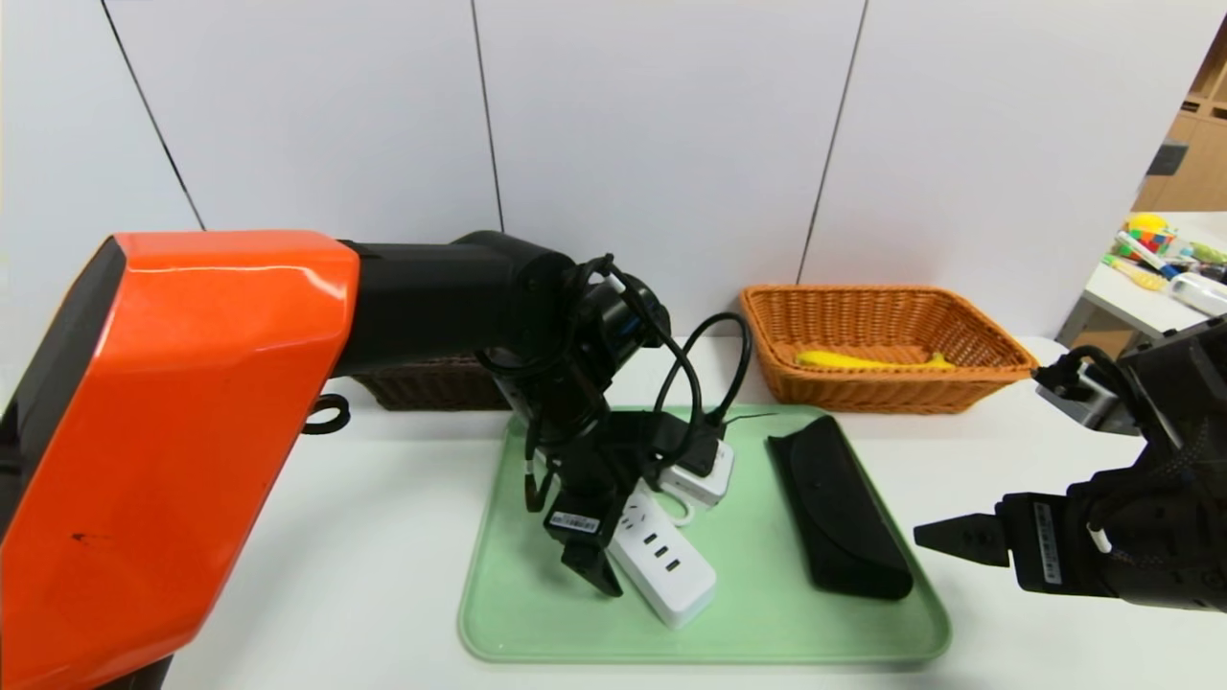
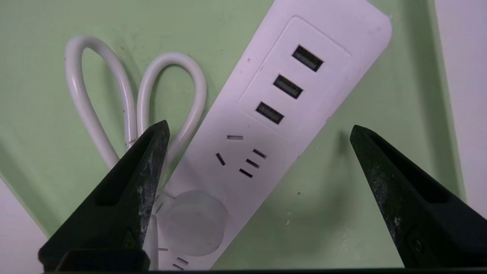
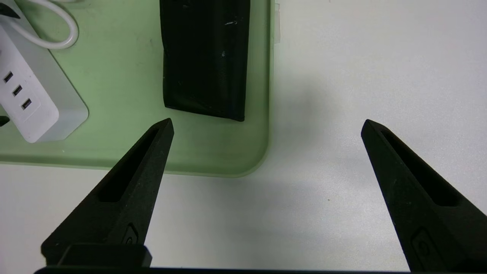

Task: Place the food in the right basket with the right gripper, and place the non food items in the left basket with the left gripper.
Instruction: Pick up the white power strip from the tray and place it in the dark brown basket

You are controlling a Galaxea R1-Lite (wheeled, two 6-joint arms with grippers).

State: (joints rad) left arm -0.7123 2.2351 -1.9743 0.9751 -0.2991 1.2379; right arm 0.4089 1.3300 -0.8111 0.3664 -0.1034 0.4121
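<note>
I see the white power strip (image 2: 266,125) lying on the green tray (image 1: 767,613), directly beneath my left claw (image 2: 258,131), whose fingers are spread wide astride it, arm angled steeply down. My right claw (image 3: 266,125) hovers released over the table (image 3: 361,76), beside the tray's corner.

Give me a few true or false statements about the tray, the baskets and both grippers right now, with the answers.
1. The left gripper hangs open over the white power strip. True.
2. The black case lies in the right basket. False: it lies on the green tray.
3. A yellow food item lies in the right basket. True.
4. The right gripper holds the case. False: it is open and empty, beside the tray.
</note>
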